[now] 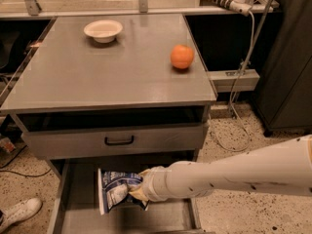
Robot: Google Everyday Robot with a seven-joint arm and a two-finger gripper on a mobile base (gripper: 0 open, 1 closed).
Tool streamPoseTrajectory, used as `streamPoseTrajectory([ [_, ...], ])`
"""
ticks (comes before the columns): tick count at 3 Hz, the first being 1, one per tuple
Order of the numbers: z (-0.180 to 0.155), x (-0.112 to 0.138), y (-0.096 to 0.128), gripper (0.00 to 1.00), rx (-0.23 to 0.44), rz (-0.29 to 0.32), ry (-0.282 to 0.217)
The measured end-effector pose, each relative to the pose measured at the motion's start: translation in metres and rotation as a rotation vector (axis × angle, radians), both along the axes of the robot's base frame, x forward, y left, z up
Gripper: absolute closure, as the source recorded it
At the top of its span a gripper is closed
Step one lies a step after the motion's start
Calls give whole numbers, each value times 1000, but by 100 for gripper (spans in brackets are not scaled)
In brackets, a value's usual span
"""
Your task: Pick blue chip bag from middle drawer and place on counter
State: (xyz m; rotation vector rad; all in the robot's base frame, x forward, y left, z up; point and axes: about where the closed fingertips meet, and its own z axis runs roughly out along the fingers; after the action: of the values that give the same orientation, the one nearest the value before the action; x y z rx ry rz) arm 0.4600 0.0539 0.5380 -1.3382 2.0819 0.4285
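The blue chip bag (pixel 114 189) is a crumpled dark blue and white foil bag in the open drawer (pixel 78 213) at the bottom of the view. My gripper (pixel 138 191) reaches in from the right on a long white arm and meets the bag's right side. The bag looks tilted up on its edge, above the drawer floor. The counter (pixel 107 77) is the flat grey top of the cabinet above.
A white bowl (pixel 103 30) and an orange fruit (pixel 182 56) sit on the counter. A closed drawer front with a black handle (pixel 119 141) is above the open drawer. A white shoe (pixel 17 212) lies on the floor at left. Cables hang at right.
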Motion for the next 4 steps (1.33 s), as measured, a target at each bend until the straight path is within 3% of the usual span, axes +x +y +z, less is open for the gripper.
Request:
streamPoseTrajectory([
  [1,0,0,0,100,0,0,0],
  [3,92,-1,-17,100,-11,-19,-59],
  [4,142,-10,-29,100,-51,-28,-93],
])
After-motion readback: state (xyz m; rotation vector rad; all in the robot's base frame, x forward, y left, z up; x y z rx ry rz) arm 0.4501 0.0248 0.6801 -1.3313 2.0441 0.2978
